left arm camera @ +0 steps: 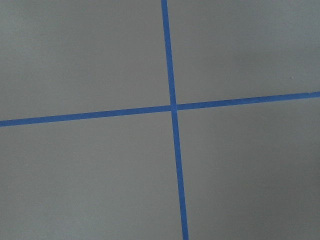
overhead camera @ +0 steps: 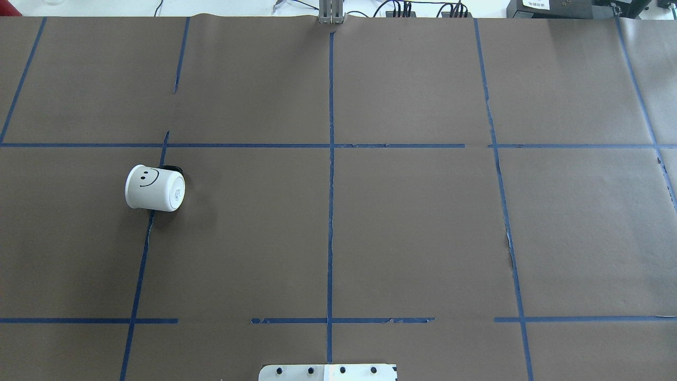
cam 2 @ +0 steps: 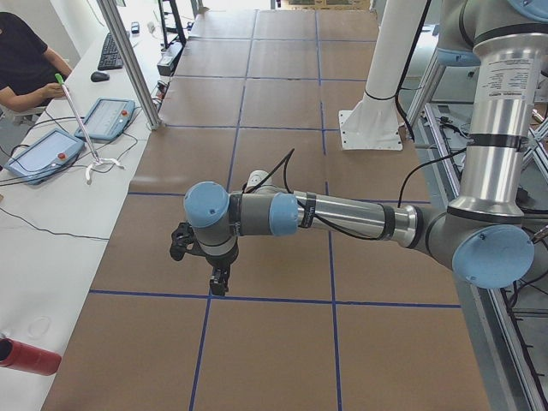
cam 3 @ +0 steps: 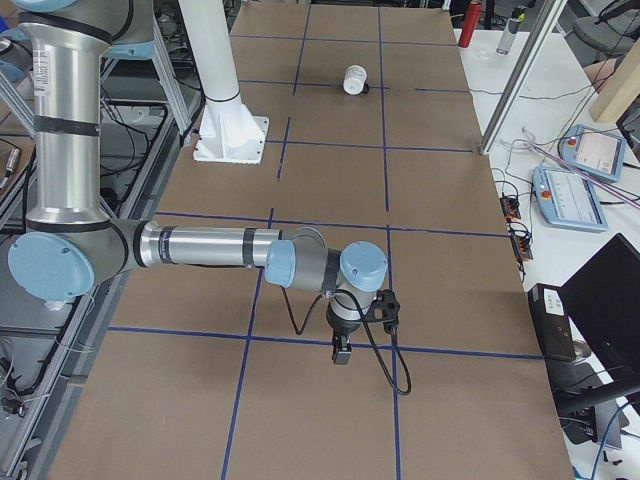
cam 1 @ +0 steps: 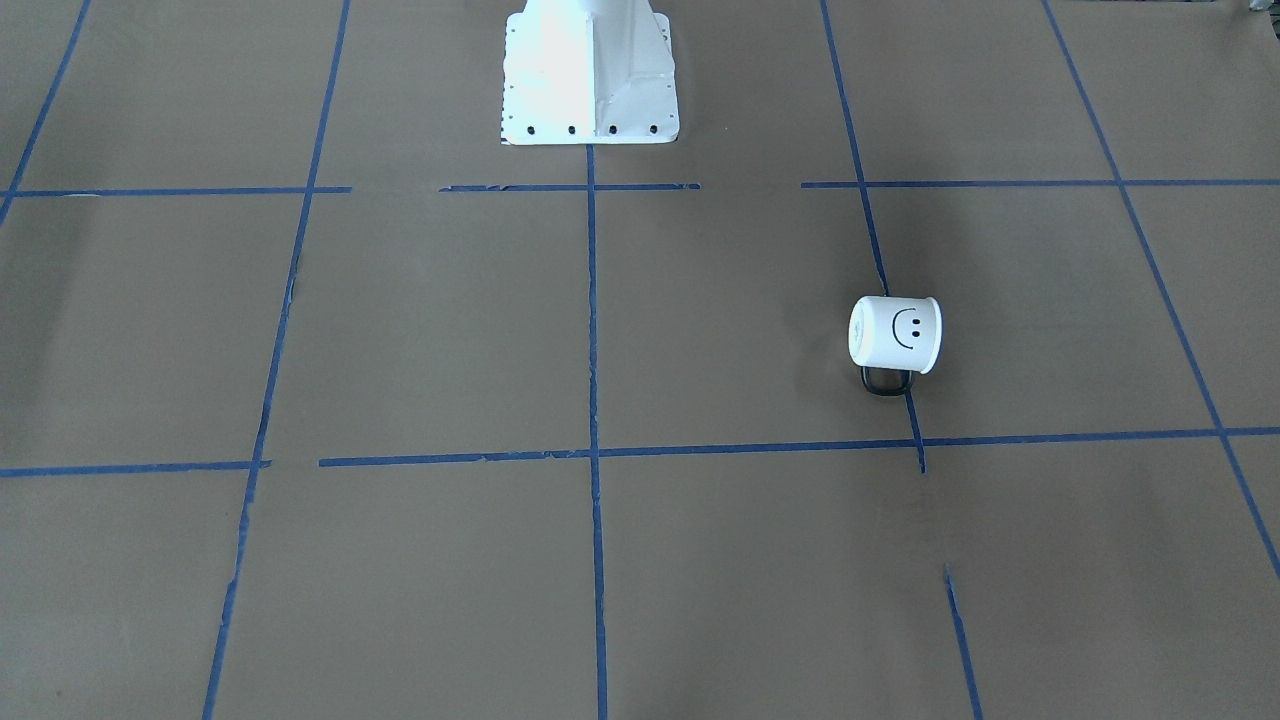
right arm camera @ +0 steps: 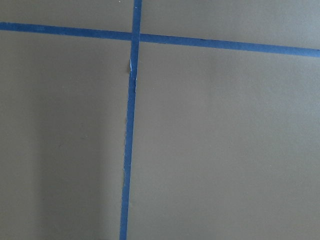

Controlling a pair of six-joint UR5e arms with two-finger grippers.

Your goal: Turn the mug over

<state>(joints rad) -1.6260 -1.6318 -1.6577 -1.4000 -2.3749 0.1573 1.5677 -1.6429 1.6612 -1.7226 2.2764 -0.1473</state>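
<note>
The white mug (cam 1: 895, 335) with a black smiley face lies on its side on the brown paper, on the robot's left half of the table. It also shows in the overhead view (overhead camera: 155, 188) and, small and far, in the exterior right view (cam 3: 355, 79). Its flat base faces the table's middle and its thin black handle (cam 1: 886, 384) points away from the robot. My left gripper (cam 2: 220, 279) shows only in the exterior left view, above the paper, and I cannot tell its state. My right gripper (cam 3: 341, 350) shows only in the exterior right view, far from the mug, state unclear.
The white robot pedestal (cam 1: 590, 75) stands at the table's robot-side edge. Blue tape lines (overhead camera: 330, 174) divide the brown paper into squares. Both wrist views show only paper and tape crossings. An operator's desk with teach pendants (cam 2: 51, 145) runs along the far side.
</note>
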